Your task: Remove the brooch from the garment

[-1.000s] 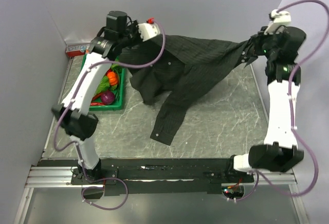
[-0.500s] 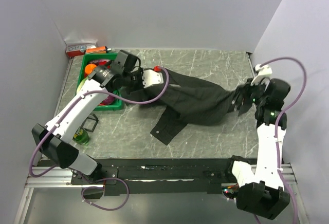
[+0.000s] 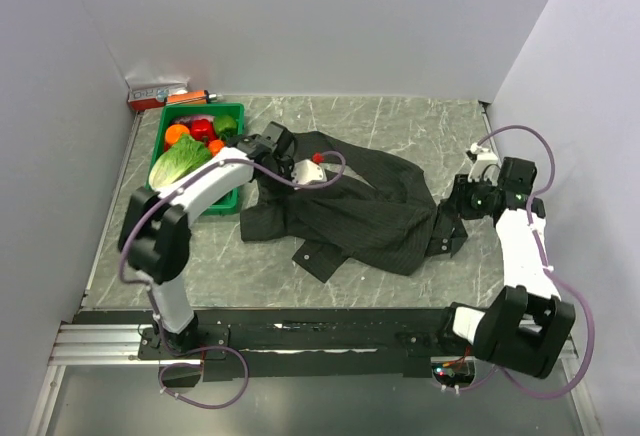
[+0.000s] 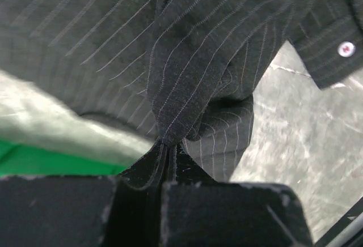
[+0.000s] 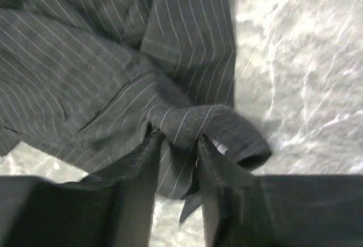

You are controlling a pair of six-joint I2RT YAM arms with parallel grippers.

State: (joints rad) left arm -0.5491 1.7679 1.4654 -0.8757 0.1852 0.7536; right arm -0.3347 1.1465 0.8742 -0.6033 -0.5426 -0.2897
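The garment (image 3: 360, 211), dark and pinstriped, lies crumpled on the marble table. My left gripper (image 3: 305, 174) is at its upper left part and is shut on a pinched fold of the garment (image 4: 187, 77); in the left wrist view the left gripper (image 4: 169, 145) has its fingertips together on the cloth. My right gripper (image 3: 450, 208) is at the garment's right end. In the right wrist view the right gripper (image 5: 177, 133) has parted jaws, and a rolled fold of the garment (image 5: 187, 121) lies loosely across the tips. The brooch is hidden. A pale button (image 4: 346, 49) shows on a cuff.
A green basket (image 3: 200, 108) holding lettuce (image 3: 178, 161) and other vegetables stands just left of the left arm. A small red and white box (image 3: 155, 93) lies at the back left corner. Walls close in the table at the back and on both sides.
Both arms have come down and inward, and the garment has gone from stretched in the air to heaped on the table. The right jaws have parted.
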